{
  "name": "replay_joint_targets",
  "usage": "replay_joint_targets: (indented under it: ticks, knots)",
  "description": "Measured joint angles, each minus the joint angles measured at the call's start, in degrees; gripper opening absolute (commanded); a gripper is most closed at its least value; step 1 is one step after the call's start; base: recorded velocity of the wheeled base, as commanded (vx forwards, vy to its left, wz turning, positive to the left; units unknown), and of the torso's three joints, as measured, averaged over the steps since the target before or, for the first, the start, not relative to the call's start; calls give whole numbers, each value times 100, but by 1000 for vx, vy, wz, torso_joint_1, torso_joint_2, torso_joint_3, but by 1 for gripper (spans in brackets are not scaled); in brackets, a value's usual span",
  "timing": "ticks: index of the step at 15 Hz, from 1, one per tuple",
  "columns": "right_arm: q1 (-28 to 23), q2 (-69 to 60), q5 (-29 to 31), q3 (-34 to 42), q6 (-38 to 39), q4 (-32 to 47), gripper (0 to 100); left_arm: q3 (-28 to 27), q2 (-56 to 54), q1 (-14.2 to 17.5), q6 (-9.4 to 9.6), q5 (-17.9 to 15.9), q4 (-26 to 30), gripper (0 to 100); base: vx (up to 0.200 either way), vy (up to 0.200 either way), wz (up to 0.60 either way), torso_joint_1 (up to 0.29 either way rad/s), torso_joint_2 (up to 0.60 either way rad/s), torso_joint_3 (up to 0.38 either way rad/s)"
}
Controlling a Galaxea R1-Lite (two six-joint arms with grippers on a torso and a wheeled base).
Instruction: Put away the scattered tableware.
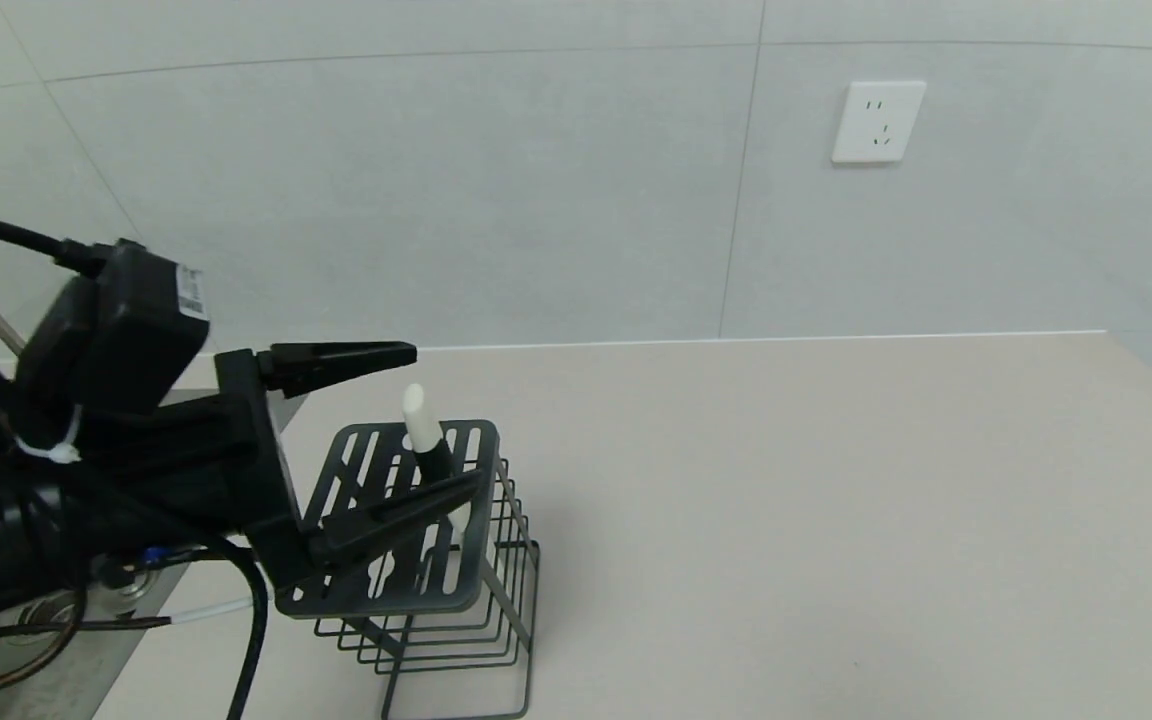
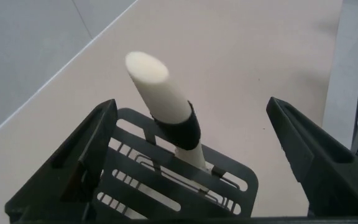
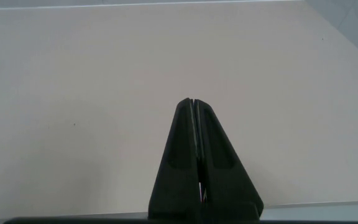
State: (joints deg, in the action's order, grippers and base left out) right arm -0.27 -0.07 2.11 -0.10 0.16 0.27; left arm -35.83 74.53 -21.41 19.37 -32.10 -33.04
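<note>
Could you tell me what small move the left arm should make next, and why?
Probably lift the left gripper straight up and away. Its jaws stand open on either side of the white handle, which already stands in the black rack, so that piece looks put away.

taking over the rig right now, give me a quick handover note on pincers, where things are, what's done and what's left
Left pincer: open, one finger on each side of the utensil handle, not gripping it.
Right pincer: shut, holding nothing, above bare counter.
Things: the white utensil with a black band stands tilted in the dark slotted holder on the counter.
Done: that utensil looks stowed.
Left: probably draw the left pincer clear of the handle, then check for any more tableware.
</note>
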Motion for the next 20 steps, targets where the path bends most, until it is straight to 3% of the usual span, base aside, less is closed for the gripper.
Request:
replay_joint_targets:
  ticks: [4,7,11,14,16,17,20]
  knots:
    - [0,0,0,0,2,0,0,312,-1029,145,-40,148,-2,100,0,0,0,0,0,0]
    - [0,0,0,0,-2,0,0,785,-2338,254,-219,216,219,100,0,0,0,0,0,0]
    - [0,0,-9,0,-2,0,0,1475,-4245,606,-443,405,1509,100,0,0,0,0,0,0]
    - [0,0,-4,0,-5,0,0,2194,-5549,917,-867,638,2097,100,0,0,0,0,0,0]
    - [0,0,-9,0,-18,0,0,2762,-6266,1034,-1245,985,2182,100,0,0,0,0,0,0]
    - [0,0,-4,0,-16,0,0,3060,-6484,1075,-1346,1218,2111,100,0,0,0,0,0,0]
    - [0,0,-1,0,-11,0,0,3510,-6800,1428,-1467,2222,2666,100,0,0,0,0,0,0]
